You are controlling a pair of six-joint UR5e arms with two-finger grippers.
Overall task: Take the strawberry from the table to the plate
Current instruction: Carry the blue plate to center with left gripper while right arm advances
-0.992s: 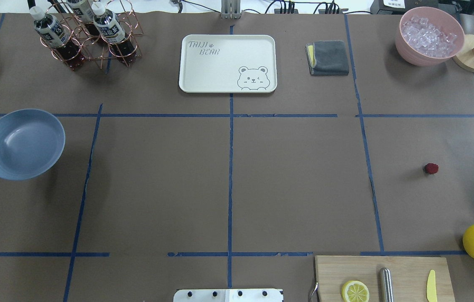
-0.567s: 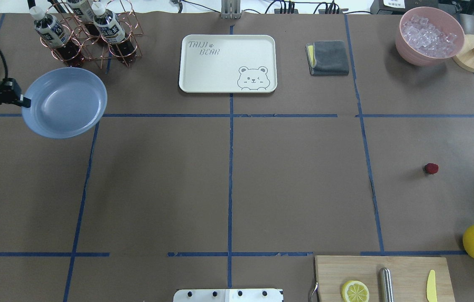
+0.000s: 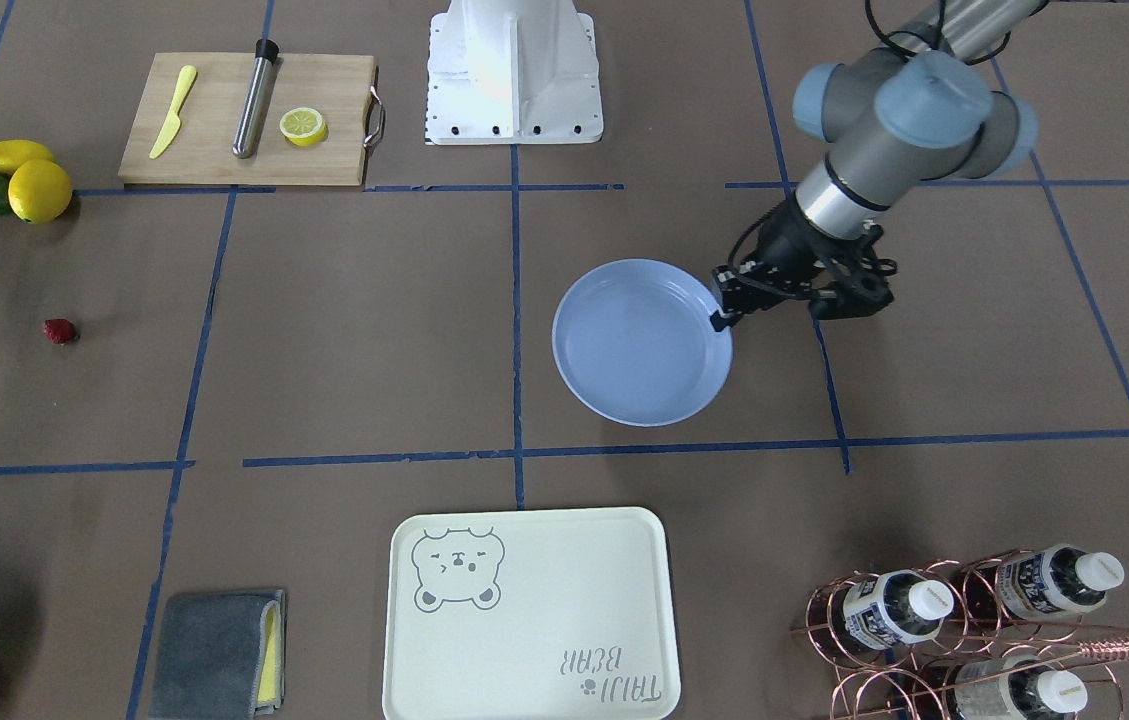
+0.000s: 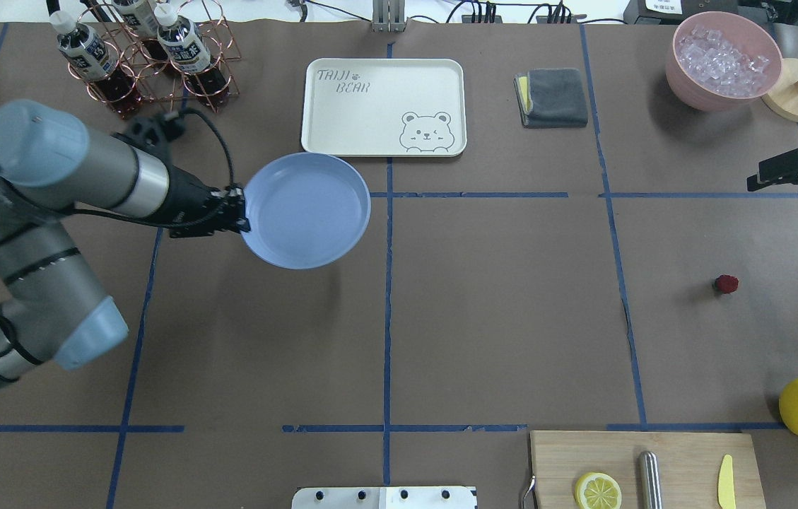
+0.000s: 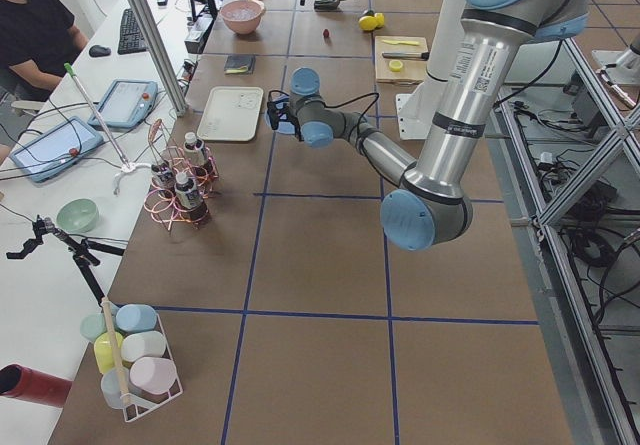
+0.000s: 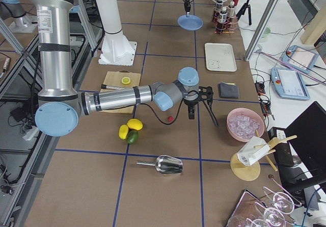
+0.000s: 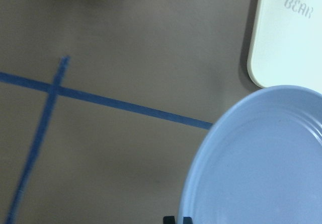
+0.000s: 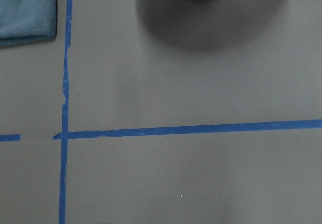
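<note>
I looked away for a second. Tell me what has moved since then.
The left gripper, shut on the plate at its rim, has carried it from the left edge of the table to beside the bear tray. The right gripper has come in from the right edge. The strawberry has not moved.

You're working in a robotics lab: a paper-covered table gridded with blue tape, aluminium frame posts, tablets and a keyboard on the side bench, a person seated there.
</note>
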